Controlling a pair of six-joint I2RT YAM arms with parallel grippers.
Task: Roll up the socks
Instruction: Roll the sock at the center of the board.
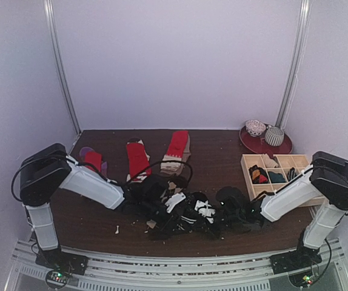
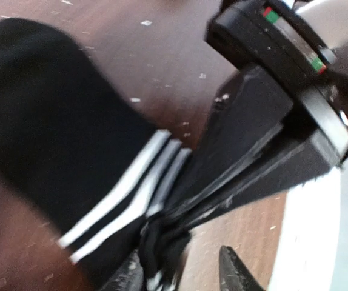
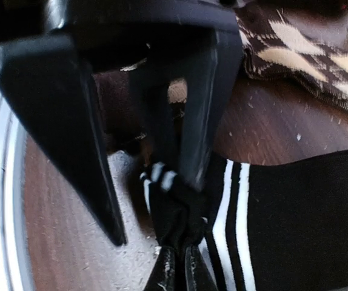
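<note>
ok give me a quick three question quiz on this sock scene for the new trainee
1. True or false: the right tool is shut on the black striped sock.
2. In the right wrist view, what lies beyond that sock? a) an argyle sock b) a towel c) a spoon
3. In the top view, how many red socks lie in a row at the back of the table?
Key: 1 true; 2 a; 3 three.
</note>
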